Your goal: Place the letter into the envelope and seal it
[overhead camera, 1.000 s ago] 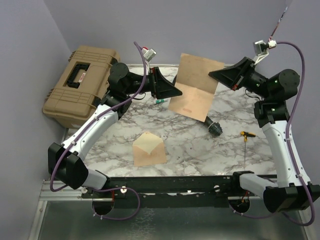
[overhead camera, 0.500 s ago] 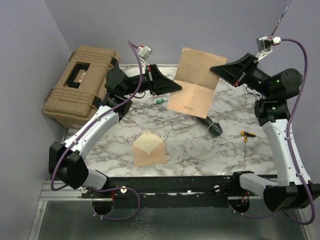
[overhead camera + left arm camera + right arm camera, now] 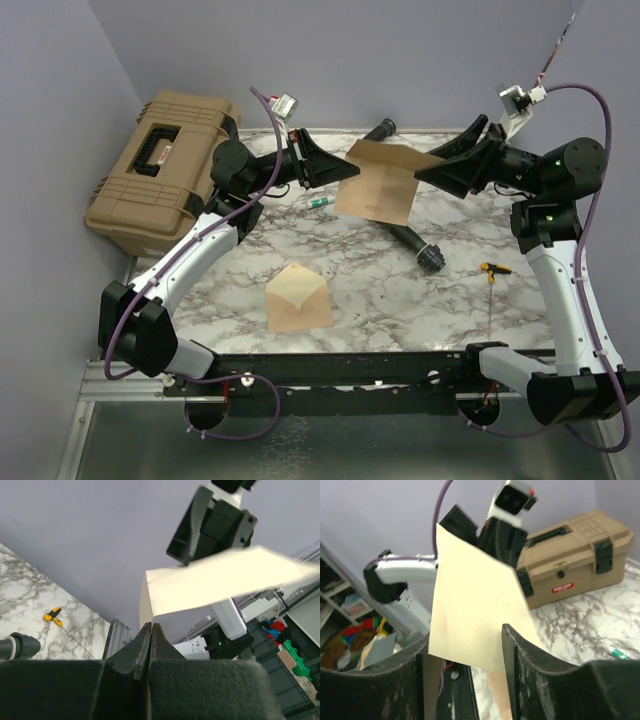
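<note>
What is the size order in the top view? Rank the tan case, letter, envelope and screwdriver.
1. tan case
2. letter, slightly ahead of the envelope; it is lifted and tilted, so that order is unsure
3. screwdriver, smallest

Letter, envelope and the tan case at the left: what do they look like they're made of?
Letter: thin kraft-brown paper, matte; it bends along a fold crease while held in the air.
Envelope: similar brown paper, matte, with a paler cream inside showing under the open flap.
Case: probably moulded hard plastic, tan with a ribbed lid and black handle and latches.
</note>
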You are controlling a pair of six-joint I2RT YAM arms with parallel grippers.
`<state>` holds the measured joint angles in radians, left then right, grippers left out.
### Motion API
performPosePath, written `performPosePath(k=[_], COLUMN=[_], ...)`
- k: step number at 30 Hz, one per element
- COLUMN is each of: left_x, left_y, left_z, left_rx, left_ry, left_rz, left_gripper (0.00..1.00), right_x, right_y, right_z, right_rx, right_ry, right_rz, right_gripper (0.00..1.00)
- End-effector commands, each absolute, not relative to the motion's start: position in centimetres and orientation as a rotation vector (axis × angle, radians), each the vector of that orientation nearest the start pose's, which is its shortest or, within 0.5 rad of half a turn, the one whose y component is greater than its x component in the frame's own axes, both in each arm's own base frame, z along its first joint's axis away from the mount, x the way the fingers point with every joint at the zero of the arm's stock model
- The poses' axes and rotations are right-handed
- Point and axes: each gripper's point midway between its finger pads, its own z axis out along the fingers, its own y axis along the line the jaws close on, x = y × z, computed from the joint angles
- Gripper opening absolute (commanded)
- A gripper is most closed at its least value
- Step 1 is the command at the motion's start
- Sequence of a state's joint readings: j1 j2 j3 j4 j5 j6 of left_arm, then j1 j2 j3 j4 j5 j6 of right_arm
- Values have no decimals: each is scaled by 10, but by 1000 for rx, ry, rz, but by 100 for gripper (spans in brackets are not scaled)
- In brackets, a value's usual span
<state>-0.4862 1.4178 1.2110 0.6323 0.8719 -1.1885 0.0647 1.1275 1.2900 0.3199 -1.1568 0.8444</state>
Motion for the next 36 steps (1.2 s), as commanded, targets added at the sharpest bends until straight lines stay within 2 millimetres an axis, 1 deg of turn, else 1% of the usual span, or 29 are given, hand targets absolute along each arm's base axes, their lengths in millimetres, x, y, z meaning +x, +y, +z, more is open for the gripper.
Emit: performPosePath(k=[1, 4, 6, 8, 10, 12, 13, 15, 18, 20, 22, 25, 28, 31, 33, 36], left_x=[286, 292, 297, 301, 302, 298, 296, 288, 273, 262, 253, 237, 222, 209, 204, 200], left_y=[-312, -311, -310, -309, -308, -307, -307, -306, -305, -305, -304, -301, -299, -298, -298, -298], left_z=[435, 437, 438, 439, 441, 443, 443, 443, 442, 440, 440, 443, 446, 445, 445, 448], left_rx=[323, 305, 294, 286, 291, 323, 344, 396, 487, 549, 595, 665, 732, 792, 809, 814], left_ry=[1487, 1476, 1468, 1464, 1453, 1439, 1434, 1425, 1417, 1421, 1422, 1417, 1417, 1420, 1421, 1414], left_rz=[-1826, -1806, -1791, -1780, -1768, -1754, -1748, -1738, -1740, -1755, -1770, -1792, -1817, -1840, -1848, -1856], left_gripper=[0, 0, 0, 0, 0, 0, 0, 0, 0, 0, 0, 0, 0, 0, 0, 0], right_x=[198, 182, 176, 172, 173, 182, 190, 212, 236, 244, 246, 247, 245, 236, 227, 215], right_y=[191, 190, 189, 189, 189, 189, 189, 185, 181, 180, 183, 188, 196, 208, 216, 228], right_z=[469, 466, 464, 464, 465, 468, 470, 471, 456, 448, 443, 442, 441, 439, 439, 429], right_rx=[-933, -992, -1016, -1020, -995, -922, -865, -739, -662, -653, -672, -709, -810, -941, -1020, -1093], right_ry=[1354, 1341, 1336, 1339, 1345, 1364, 1383, 1440, 1538, 1576, 1572, 1524, 1471, 1418, 1381, 1373], right_rz=[1356, 1351, 1346, 1347, 1341, 1324, 1310, 1256, 1194, 1188, 1219, 1274, 1304, 1345, 1396, 1490], right_gripper=[55, 60, 62, 63, 63, 63, 63, 67, 75, 79, 88, 93, 95, 96, 96, 96])
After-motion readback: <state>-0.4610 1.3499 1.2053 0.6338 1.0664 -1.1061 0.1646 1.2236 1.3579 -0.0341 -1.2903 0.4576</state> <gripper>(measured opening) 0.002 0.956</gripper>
